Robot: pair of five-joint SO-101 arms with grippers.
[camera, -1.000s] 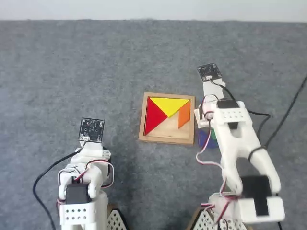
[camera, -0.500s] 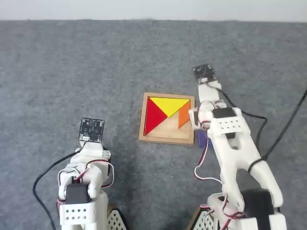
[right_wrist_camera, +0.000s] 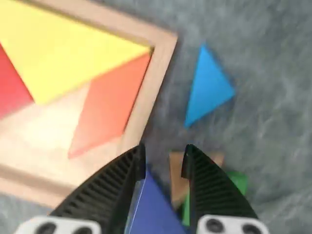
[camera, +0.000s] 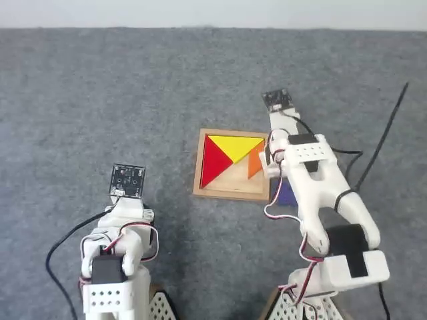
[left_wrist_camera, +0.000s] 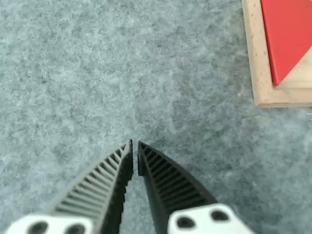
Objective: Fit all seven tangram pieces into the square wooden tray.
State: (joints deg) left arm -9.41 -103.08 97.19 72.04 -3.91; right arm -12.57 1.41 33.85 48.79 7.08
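The tray (camera: 231,194) holds three pieces: yellow (camera: 235,147), red (camera: 213,165) and orange (camera: 255,162); four wait just beside it: light blue (right_wrist_camera: 207,87), dark blue (right_wrist_camera: 153,209), brown (right_wrist_camera: 178,183) and green (right_wrist_camera: 239,183); the right gripper (right_wrist_camera: 163,156) hangs over them, jaws narrowly apart and empty; the left gripper (left_wrist_camera: 135,146) is pinched together, holding nothing.

The right gripper (right_wrist_camera: 164,148) partly hides the dark blue piece (right_wrist_camera: 153,209) and green piece (right_wrist_camera: 240,181).

Your left arm (camera: 113,267) and right arm (camera: 320,193) were white plastic with black motors (camera: 107,272), looped red, white and black cables (camera: 155,243), and a small black square board (camera: 127,180) each. Your left gripper (left_wrist_camera: 135,145) and right gripper (right_wrist_camera: 164,150) had black ribbed fingers (left_wrist_camera: 168,183) on white mounts (left_wrist_camera: 209,222) with dark screw holes.
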